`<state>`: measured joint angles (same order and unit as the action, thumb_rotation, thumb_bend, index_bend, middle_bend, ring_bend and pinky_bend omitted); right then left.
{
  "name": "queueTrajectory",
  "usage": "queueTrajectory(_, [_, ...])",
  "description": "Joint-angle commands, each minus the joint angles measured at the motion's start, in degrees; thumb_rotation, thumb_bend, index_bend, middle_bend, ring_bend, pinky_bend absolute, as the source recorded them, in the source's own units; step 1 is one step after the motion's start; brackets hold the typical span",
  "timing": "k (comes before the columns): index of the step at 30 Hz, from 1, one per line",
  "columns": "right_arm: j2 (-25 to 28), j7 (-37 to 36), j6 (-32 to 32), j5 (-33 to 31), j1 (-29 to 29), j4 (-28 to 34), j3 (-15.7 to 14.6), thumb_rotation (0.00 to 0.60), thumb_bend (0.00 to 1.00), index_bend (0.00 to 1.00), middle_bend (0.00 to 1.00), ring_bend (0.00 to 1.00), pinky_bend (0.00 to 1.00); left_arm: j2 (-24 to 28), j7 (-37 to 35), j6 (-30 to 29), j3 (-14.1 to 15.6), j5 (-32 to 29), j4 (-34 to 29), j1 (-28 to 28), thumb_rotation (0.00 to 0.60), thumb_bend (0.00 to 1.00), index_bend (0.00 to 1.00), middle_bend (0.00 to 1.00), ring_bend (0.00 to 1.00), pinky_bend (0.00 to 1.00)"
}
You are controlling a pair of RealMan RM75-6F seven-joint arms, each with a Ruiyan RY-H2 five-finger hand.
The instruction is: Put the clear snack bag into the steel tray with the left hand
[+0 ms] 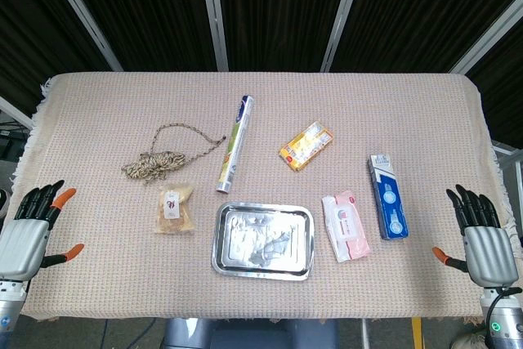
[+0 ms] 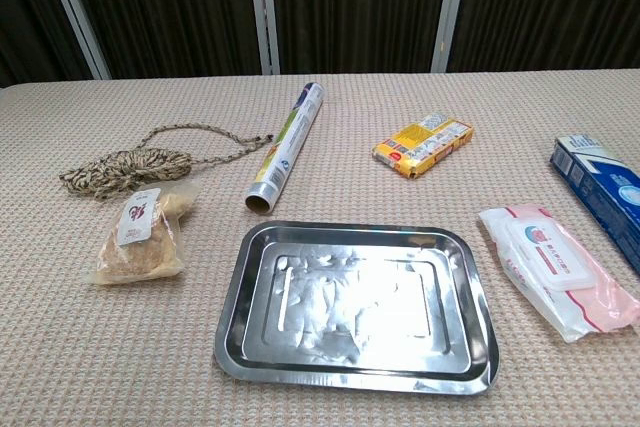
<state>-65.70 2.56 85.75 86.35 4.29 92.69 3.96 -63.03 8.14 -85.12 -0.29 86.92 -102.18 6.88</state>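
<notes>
both hands idle at the table's side edges, snack bag not yet in the tray

the clear snack bag (image 1: 176, 208) lies flat on the woven tablecloth (image 1: 90, 112) toward the front-left, just left of the steel tray (image 1: 263, 268) by the front edge, apart from it. the left hand (image 1: 31, 230) and right hand (image 1: 480, 236) (each with fingers spread, grasping nothing) sit at the left and right edges. a rope bundle (image 1: 161, 158) lies behind the bag; a foil roll (image 1: 234, 143), yellow snack pack (image 1: 306, 145), wet wipes (image 1: 345, 226) and blue box (image 1: 387, 196) lie further right.
</notes>
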Motion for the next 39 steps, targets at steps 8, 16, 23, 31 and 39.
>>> queueTrajectory(8, [-0.18,-0.33,-0.12,0.4,0.02,-0.33,-0.28,0.6,0.0,0.0,0.0,0.0,0.0,-0.64,0.69,-1.25,0.05,1.26,0.61,-0.94,0.574,0.08,0.15,0.0,0.0,0.0])
queueTrajectory(16, [0.08,-0.48,0.44,0.7,-0.29,-0.27,-0.39,0.6,0.0,0.0,0.0,0.0,0.0,-0.04,0.54,-0.4,0.49,0.75,0.02,-1.23,0.574,0.08,0.15,0.0,0.0,0.0])
queueTrajectory(23, [-0.13,-1.03,0.38,0.58,-0.48,-0.81,-0.57,0.6,0.0,0.0,0.0,0.0,0.0,0.03,1.05,0.19,0.21,1.02,-0.24,-0.77,0.574,0.08,0.15,0.0,0.0,0.0])
queueTrajectory(31, [0.0,-1.44,0.43,0.61,-0.41,-0.99,-0.38,0.6,0.0,0.0,0.0,0.0,0.0,-0.23,1.27,5.06,-0.58,1.11,0.27,2.48,0.575,0.08,0.15,0.0,0.0,0.0])
queueTrajectory(39, [-0.05,-1.66,0.56,0.75,-0.54,-1.06,-0.5,0.6,0.0,0.0,0.0,0.0,0.0,-0.36,1.82,18.49,-2.19,-0.99,0.34,10.92,0.576,0.08,0.13,0.0,0.0,0.0])
